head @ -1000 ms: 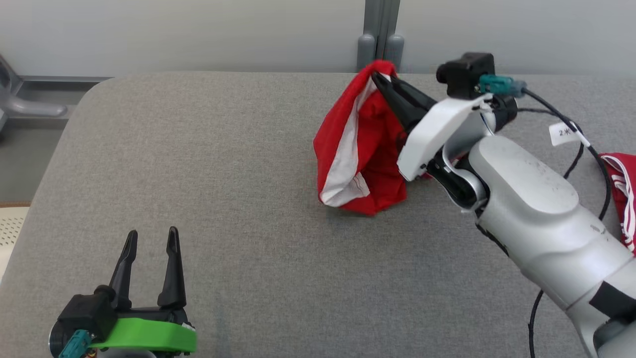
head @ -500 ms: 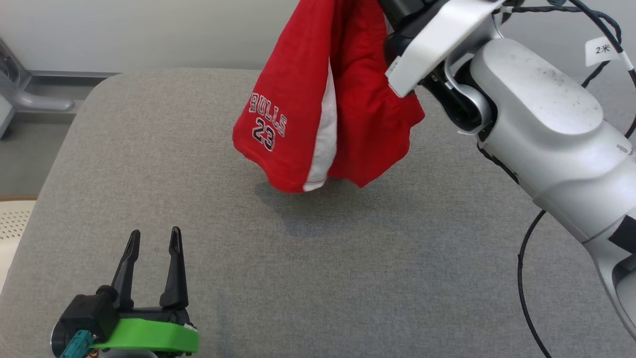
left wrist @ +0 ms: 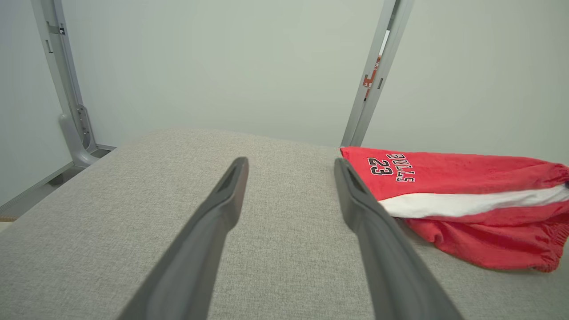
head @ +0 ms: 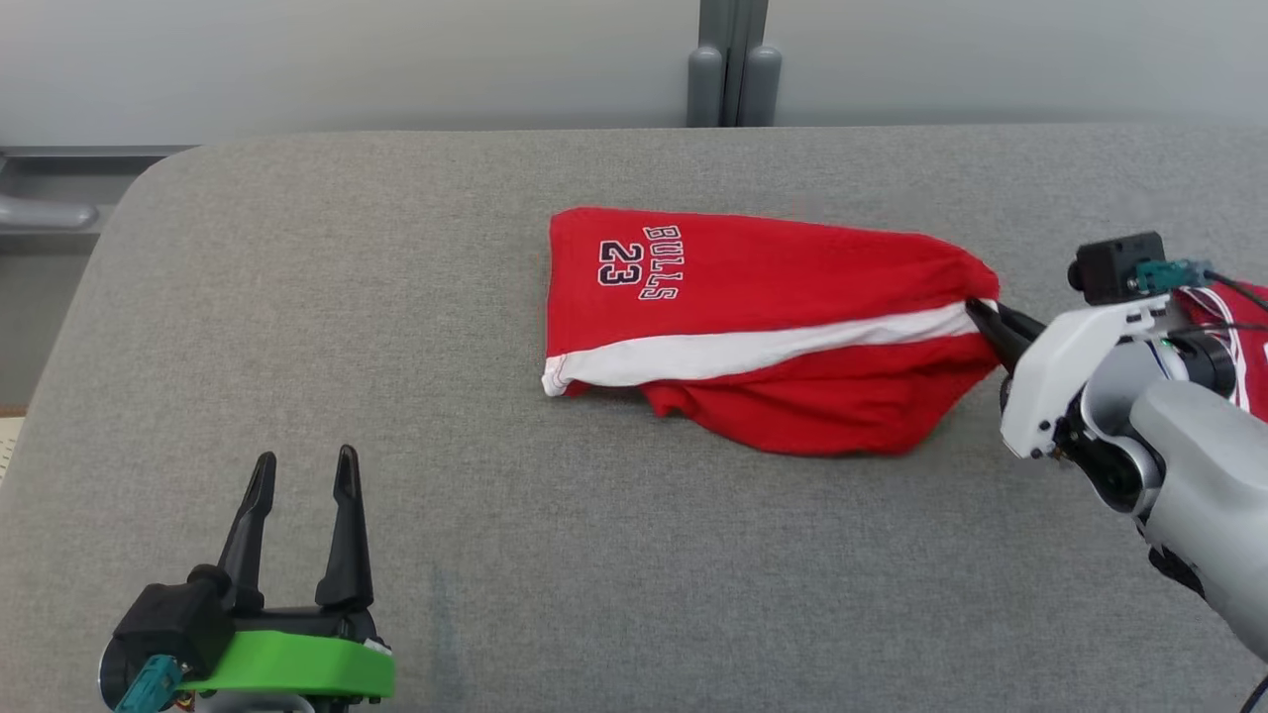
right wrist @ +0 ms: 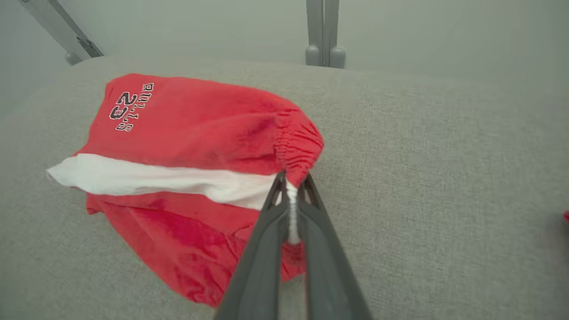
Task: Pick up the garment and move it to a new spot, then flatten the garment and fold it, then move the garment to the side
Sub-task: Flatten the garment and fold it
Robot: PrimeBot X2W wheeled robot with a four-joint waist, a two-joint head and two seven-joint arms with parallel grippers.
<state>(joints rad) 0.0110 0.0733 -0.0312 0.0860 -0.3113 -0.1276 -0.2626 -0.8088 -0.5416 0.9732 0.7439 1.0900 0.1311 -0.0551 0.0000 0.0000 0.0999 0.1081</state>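
**Right pincer pinches the waistband of the red shorts**

The right pincer (right wrist: 291,181) is pressed together on the gathered waistband of the red shorts (head: 773,297) — white cloth shows between its fingers. From that grip the shorts lie stretched out to the left on the grey surface (head: 396,327). A white stripe runs along them, and the "BULLS 23" print sits at the leg end. The left pincer (head: 302,467) is at the near left, spread and empty — well apart from the shorts.
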